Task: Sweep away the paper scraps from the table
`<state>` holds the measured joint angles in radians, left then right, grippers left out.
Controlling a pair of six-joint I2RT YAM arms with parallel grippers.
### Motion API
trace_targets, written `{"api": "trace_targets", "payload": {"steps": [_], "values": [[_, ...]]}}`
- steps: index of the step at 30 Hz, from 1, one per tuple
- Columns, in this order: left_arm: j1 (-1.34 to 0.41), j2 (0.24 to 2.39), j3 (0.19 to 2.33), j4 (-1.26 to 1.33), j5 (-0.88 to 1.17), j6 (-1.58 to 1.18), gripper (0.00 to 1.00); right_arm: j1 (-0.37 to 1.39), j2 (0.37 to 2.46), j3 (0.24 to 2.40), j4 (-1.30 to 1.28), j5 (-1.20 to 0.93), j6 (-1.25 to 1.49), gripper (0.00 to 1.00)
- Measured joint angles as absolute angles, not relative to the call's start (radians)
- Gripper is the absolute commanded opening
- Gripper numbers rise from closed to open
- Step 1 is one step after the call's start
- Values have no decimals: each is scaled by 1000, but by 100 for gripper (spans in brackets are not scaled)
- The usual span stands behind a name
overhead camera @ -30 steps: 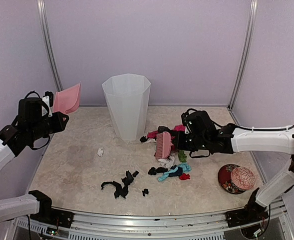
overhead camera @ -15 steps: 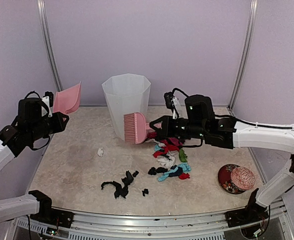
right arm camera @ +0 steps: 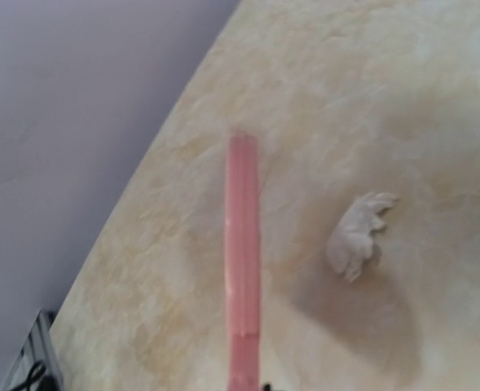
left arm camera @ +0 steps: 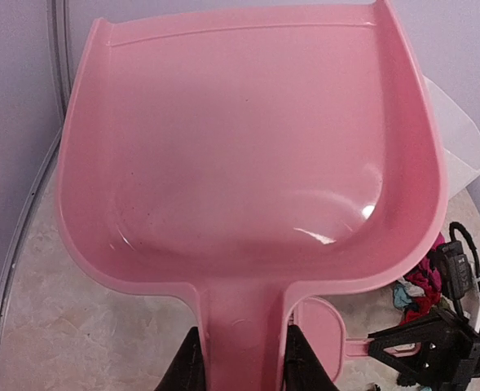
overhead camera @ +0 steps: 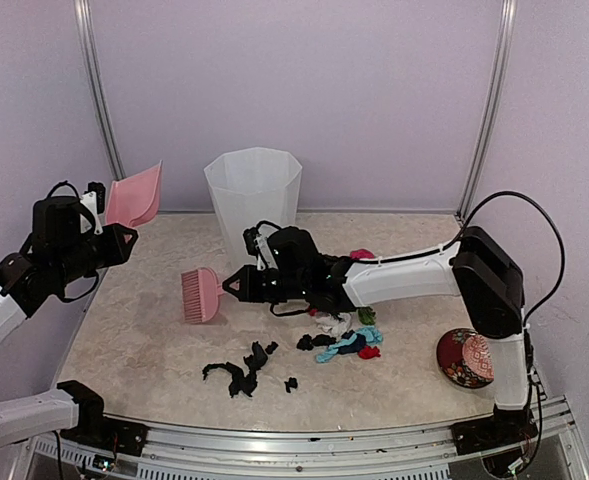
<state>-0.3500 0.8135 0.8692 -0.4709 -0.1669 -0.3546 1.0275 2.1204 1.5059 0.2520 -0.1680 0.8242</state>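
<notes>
Left claw [left arm camera: 241, 362] holds dustpan [left arm camera: 248, 163], right claw [overhead camera: 238, 285] brush [overhead camera: 202, 295]

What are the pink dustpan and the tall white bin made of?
The pink dustpan looks like smooth, glossy plastic: light glints off its curved inside. The tall white bin seems to be thin, milky plastic, slightly see-through, with flat moulded sides. Looks alone cannot make either one certain.
</notes>
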Motion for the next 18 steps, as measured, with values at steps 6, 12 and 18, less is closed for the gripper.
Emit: {"api": "trace_targets", "payload": {"steps": [6, 12, 18], "values": [[-370, 813, 869, -471, -173, -355, 0, 1019, 2224, 1593, 222, -112, 893, 0], [-373, 813, 868, -471, -179, -355, 0, 989, 2234, 1558, 204, -84, 929, 0], [-374, 817, 868, -471, -192, -355, 0, 919, 2098, 1328, 264, -87, 956, 0]]}}
